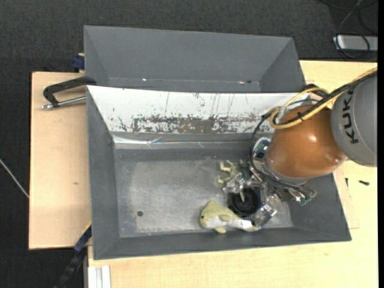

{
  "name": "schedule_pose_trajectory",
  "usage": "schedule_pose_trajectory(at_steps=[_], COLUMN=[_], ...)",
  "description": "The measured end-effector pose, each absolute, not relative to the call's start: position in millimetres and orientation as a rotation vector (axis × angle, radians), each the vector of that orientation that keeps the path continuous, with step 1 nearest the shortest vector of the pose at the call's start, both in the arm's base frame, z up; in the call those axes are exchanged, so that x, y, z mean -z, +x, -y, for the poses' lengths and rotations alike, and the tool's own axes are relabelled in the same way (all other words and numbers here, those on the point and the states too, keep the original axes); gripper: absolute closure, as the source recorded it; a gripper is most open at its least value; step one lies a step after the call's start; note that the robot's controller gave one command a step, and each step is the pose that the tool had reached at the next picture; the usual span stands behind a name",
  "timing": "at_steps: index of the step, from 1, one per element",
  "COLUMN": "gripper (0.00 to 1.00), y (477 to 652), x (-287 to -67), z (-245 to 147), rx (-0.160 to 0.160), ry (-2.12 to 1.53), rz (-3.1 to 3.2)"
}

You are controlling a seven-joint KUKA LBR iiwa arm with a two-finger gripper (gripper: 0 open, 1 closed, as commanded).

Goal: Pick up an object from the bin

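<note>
Gripper (252, 200) down low in front right part of bin (102, 179); open or closed: cannot tell; yellowish soft toy (215, 216) just left of it by front wall; cream scrap (227, 170) behind; black round thing (243, 204) right under gripper; orange cover (303, 149) above right.

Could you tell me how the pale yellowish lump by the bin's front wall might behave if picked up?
The pale yellowish lump looks rumpled and uneven, so probably soft and light. It sprawls flat, so rolling seems unlikely.
</note>
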State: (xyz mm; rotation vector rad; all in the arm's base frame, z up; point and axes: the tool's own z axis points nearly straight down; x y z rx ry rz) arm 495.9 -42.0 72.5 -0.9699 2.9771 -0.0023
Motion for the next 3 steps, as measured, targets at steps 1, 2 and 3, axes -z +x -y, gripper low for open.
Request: schedule_pose_trajectory(at_steps=[1,2,3], gripper=[0.00,1.00,1.00], y=[542.7,545.7,547.6], x=[-71,-72,-96], z=[70,71,70], rx=[-0.014,-0.001,0.003], ry=[-1.670,-1.665,-1.662], rz=[-2.664,-2.656,-2.657])
